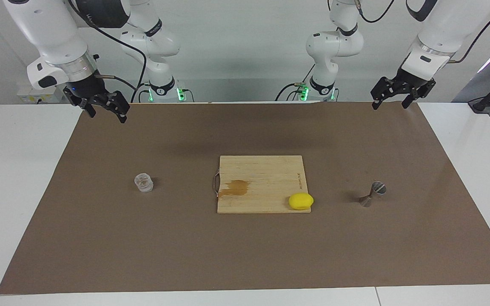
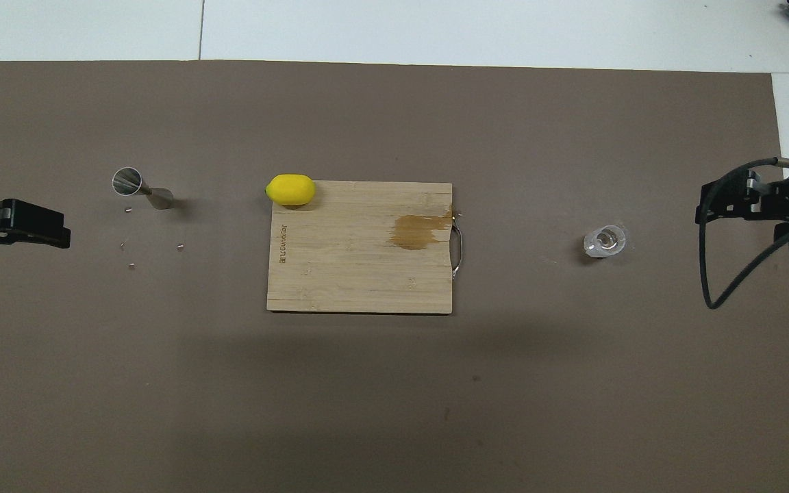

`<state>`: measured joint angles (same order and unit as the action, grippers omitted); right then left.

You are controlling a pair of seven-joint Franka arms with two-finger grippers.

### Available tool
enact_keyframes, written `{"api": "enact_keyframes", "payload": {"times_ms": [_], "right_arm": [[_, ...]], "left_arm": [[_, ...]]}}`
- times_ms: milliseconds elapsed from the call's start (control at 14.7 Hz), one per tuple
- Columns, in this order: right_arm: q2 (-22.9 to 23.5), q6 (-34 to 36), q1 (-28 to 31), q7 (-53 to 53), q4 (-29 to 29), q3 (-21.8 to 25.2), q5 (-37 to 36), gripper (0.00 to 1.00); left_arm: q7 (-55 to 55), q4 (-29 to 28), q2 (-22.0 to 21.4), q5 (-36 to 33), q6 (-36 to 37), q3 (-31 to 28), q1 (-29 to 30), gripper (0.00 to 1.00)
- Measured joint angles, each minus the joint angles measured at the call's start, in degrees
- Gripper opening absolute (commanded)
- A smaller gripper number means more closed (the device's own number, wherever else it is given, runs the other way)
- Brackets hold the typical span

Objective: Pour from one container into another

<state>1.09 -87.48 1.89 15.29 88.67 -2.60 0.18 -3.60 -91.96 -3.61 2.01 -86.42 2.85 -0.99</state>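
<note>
The clear faceted glass tumbler (image 1: 143,182) (image 2: 605,241) stands on the brown mat toward the right arm's end of the table. The metal hourglass jigger (image 1: 372,194) (image 2: 140,190) stands on the mat toward the left arm's end. My right gripper (image 1: 105,114) hangs open and empty in the air over the mat's edge by its base, well away from the tumbler. My left gripper (image 1: 391,103) is also open and empty, raised over the mat's edge by its own base, apart from the jigger.
A wooden cutting board (image 1: 262,170) (image 2: 360,274) with a metal handle and a brown stain (image 1: 236,188) lies between the two containers. A yellow lemon (image 1: 300,201) (image 2: 290,190) sits at its corner. A few tiny bits (image 2: 179,246) lie on the mat (image 1: 245,255) near the jigger.
</note>
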Motion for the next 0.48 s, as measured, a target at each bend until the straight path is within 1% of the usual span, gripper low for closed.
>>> {"api": "enact_keyframes", "payload": {"times_ms": [476], "right_arm": [[0.0,0.0,0.0,0.0,0.0,0.0,0.0,1.0]], "left_arm": [[0.0,0.0,-0.15,0.0,0.78,0.07,-0.08,1.0]]}}
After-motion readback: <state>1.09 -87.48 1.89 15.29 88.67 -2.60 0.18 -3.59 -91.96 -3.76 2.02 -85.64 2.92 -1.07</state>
